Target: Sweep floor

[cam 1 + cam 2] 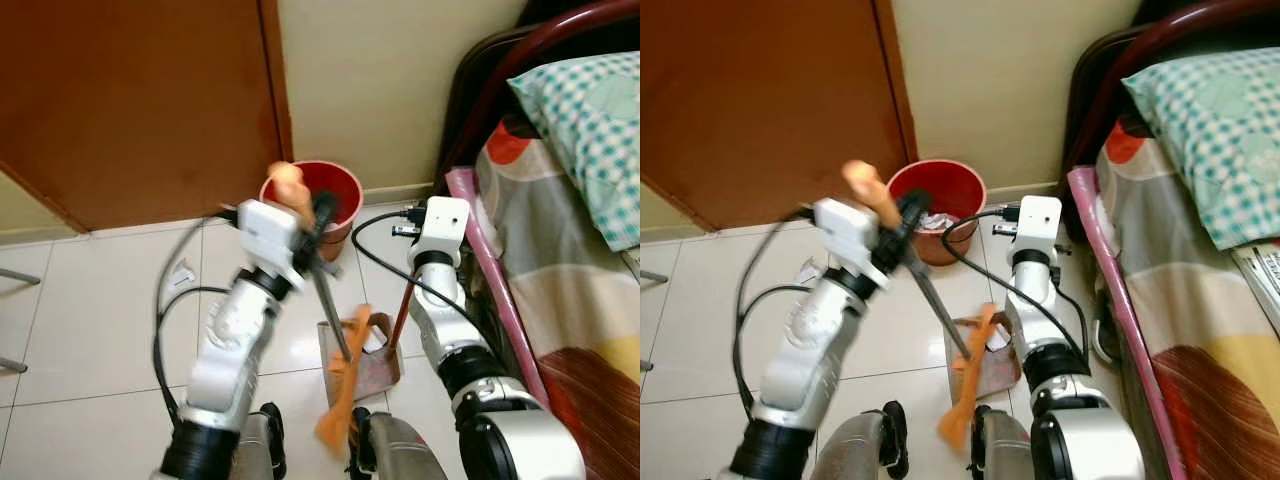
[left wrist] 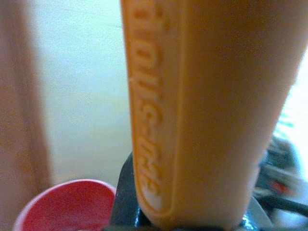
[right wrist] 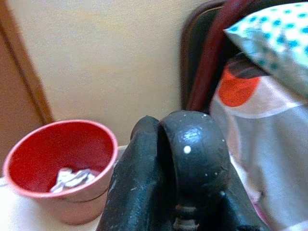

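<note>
The left end effector [image 1: 318, 215], clamped on the orange broom [image 1: 340, 395] handle, slants it down into the dustpan [image 1: 362, 365], whose upright handle the right end effector [image 1: 405, 285] appears clamped on, short of the red bin [image 1: 335, 195].

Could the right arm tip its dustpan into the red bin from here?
Probably yes: the right gripper holds the dustpan handle, and the red bin stands just ahead by the wall, though the left gripper and its broom are between them.
</note>
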Available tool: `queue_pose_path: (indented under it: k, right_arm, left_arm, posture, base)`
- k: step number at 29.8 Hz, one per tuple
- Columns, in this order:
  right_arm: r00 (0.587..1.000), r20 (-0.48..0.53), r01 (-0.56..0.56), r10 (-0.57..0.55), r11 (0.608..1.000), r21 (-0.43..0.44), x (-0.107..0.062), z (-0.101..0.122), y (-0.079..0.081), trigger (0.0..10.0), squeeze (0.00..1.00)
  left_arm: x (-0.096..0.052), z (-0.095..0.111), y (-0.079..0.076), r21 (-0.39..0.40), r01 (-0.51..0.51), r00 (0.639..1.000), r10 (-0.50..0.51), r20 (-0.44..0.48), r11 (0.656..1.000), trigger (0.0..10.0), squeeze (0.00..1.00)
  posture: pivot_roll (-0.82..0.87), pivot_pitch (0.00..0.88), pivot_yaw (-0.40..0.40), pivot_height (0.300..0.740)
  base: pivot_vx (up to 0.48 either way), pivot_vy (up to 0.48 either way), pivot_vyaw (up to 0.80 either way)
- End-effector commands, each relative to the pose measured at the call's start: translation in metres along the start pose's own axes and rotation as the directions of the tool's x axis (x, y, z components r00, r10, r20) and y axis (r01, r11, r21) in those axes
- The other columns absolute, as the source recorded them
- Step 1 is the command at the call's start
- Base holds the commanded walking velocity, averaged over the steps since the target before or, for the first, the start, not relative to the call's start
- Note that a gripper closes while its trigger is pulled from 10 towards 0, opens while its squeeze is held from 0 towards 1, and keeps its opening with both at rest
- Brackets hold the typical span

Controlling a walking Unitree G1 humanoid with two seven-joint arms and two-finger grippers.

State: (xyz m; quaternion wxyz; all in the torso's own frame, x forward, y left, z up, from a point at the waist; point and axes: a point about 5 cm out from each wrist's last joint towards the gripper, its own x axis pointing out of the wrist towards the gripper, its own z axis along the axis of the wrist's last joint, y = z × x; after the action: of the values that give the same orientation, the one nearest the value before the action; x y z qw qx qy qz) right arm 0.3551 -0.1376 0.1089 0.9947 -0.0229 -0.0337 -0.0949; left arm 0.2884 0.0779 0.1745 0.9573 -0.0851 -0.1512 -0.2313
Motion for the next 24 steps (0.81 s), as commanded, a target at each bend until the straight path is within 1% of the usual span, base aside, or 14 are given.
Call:
queue_pose_path:
  k: [1,4,5,6,8,10,11,12,13,15,16,19,22,24]
  right_arm:
    - [1.0,0.004,0.009,-0.009,1.0,0.018,0.002,0.001,-0.003,10.0,0.0]
    - [1.0,-0.002,0.02,-0.02,1.0,0.016,0.005,0.001,-0.009,10.0,0.0]
    - [1.0,-0.005,0.028,-0.028,0.999,0.015,0.007,0.001,-0.013,10.0,0.0]
    - [0.999,-0.004,0.032,-0.032,0.999,0.012,0.008,0.001,-0.016,10.0,0.0]
    - [0.999,0.0,0.038,-0.038,0.999,0.005,0.008,0.001,-0.02,10.0,0.0]
    - [0.999,-0.003,0.039,-0.039,0.999,0.0,0.009,0.001,-0.025,10.0,0.0]
    - [1.0,0.002,0.025,-0.025,1.0,-0.003,0.009,0.001,-0.027,10.0,0.0]
    - [1.0,0.006,0.021,-0.021,1.0,-0.007,0.009,0.001,-0.027,10.0,0.0]
    - [1.0,0.006,0.021,-0.021,1.0,-0.007,0.009,0.001,-0.027,10.0,0.0]
    - [1.0,0.008,0.021,-0.021,1.0,-0.009,0.009,0.0,-0.032,10.0,0.0]
    - [1.0,0.007,0.022,-0.022,1.0,-0.008,0.009,0.0,-0.034,10.0,0.0]
    - [0.999,-0.008,0.032,-0.032,0.999,0.029,0.009,-0.002,-0.041,10.0,0.0]
    - [0.999,-0.023,0.048,-0.047,0.997,0.058,0.009,-0.003,-0.047,10.0,0.0]
    - [0.997,-0.042,0.063,-0.058,0.992,0.108,0.008,-0.004,-0.049,10.0,0.0]
  left_arm:
    - [-0.004,0.004,0.02,0.005,-0.102,0.995,0.102,0.025,0.995,10.0,0.0]
    - [-0.006,0.003,0.041,0.067,-0.155,0.988,0.154,0.02,0.986,10.0,0.0]
    - [-0.009,0.005,0.054,0.106,-0.196,0.981,0.194,0.024,0.975,10.0,0.0]
    - [-0.011,0.006,0.061,0.128,-0.222,0.975,0.22,0.028,0.967,10.0,0.0]
    - [-0.015,0.008,0.071,0.154,-0.263,0.965,0.26,0.037,0.953,10.0,0.0]
    - [-0.022,0.01,0.084,0.183,-0.316,0.949,0.312,0.054,0.931,10.0,0.0]
    - [-0.029,0.014,0.094,0.209,-0.381,0.924,0.372,0.086,0.9,10.0,0.0]
    - [-0.031,0.015,0.098,0.211,-0.407,0.913,0.396,0.097,0.889,10.0,0.0]
    - [-0.031,0.015,0.098,0.211,-0.407,0.913,0.396,0.097,0.889,10.0,0.0]
    - [-0.038,0.014,0.106,0.222,-0.456,0.89,0.444,0.106,0.862,10.0,0.0]
    - [-0.039,0.013,0.107,0.225,-0.461,0.887,0.449,0.105,0.858,10.0,0.0]
    - [-0.046,0.005,0.105,0.237,-0.448,0.893,0.442,0.078,0.862,10.0,0.0]
    - [-0.057,-0.009,0.102,0.263,-0.426,0.9,0.435,0.027,0.866,10.0,0.0]
    - [-0.068,-0.024,0.099,0.268,-0.412,0.899,0.436,-0.036,0.871,10.0,0.0]
  posture:
    - [0.06,0.16,-0.005,0.74]
    - [0.05,0.139,-0.006,0.74]
    - [0.05,0.119,-0.007,0.74]
    - [0.05,0.111,-0.007,0.74]
    - [0.04,0.096,-0.008,0.74]
    - [0.04,0.075,-0.009,0.74]
    - [0.04,0.061,-0.012,0.74]
    - [0.04,0.061,-0.012,0.74]
    - [0.04,0.061,-0.012,0.74]
    - [0.04,0.037,-0.019,0.74]
    - [0.03,0.032,-0.02,0.74]
    - [0.03,0.017,-0.023,0.74]
    - [0.02,0.004,-0.022,0.74]
    - [0.02,0.0,-0.021,0.74]
  base:
    - [0.0,0.0,0.0]
    - [0.0,0.0,0.0]
    - [0.0,0.0,0.0]
    - [0.0,0.0,0.0]
    - [0.0,0.0,0.0]
    - [0.0,0.0,0.0]
    - [0.0,0.0,0.0]
    - [0.0,0.0,0.0]
    - [0.0,0.0,0.0]
    - [0.0,0.0,0.0]
    - [0.0,0.0,0.0]
    - [0.0,0.0,0.0]
    - [0.0,0.0,0.0]
    - [0.0,0.0,0.0]
